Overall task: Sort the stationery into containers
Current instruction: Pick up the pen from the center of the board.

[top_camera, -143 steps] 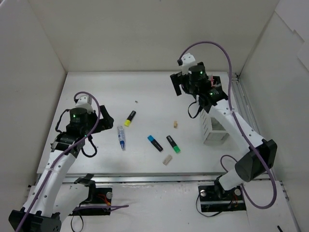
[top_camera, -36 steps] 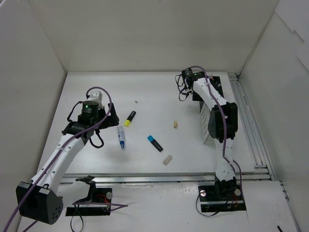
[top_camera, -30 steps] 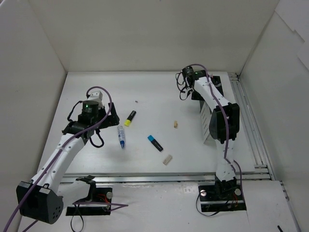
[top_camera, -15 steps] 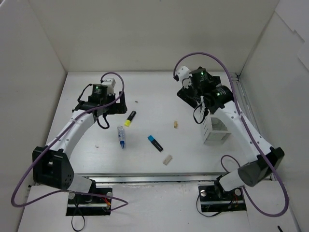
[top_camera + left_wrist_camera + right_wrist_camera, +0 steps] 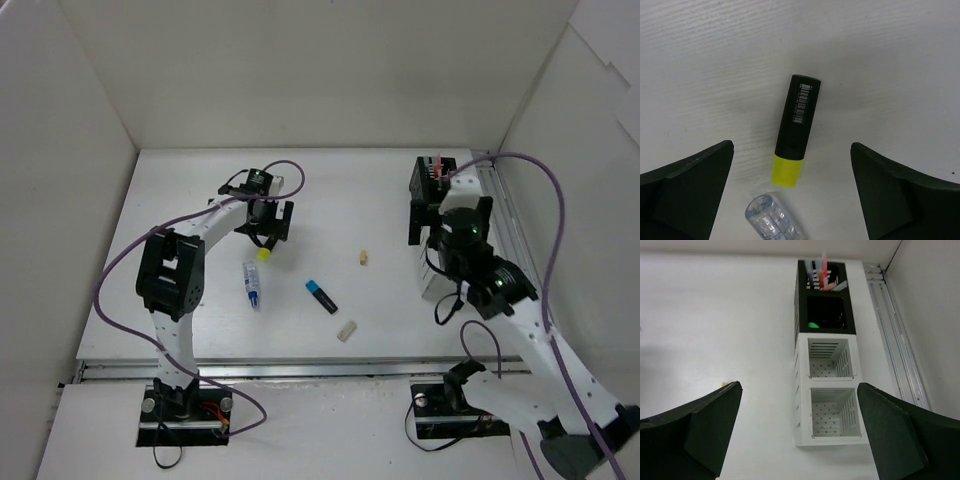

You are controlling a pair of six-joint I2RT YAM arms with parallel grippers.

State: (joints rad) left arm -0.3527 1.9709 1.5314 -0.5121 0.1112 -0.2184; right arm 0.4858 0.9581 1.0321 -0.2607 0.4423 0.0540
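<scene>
Where white walls [image 5: 300, 70] hem your white worktop [image 5: 330, 190], left claw [image 5: 791, 146] spreads over the stubby black-and-yellow highlighter [image 5: 796, 120], right claw [image 5: 799, 386] gapes above edge-side slatted black-and-white boxes [image 5: 801, 405].

**Camera setup: one overhead, two wrist views**

The top external camera sits high above and behind the arm bases. It looks down on the whole table [image 5: 330, 195], far enough that items show small. The left wrist camera faces almost straight down, very near the surface. The yellow highlighter [image 5: 794, 131] fills mid-frame between the fingers of the left gripper [image 5: 791, 146]; overhead shows that same spot at centre-left. The right wrist camera hangs farther back, looking obliquely toward the far wall past the right gripper [image 5: 799, 385] — over the white box [image 5: 826, 390] and black box [image 5: 824, 305], which overhead shows at the right edge.
</scene>
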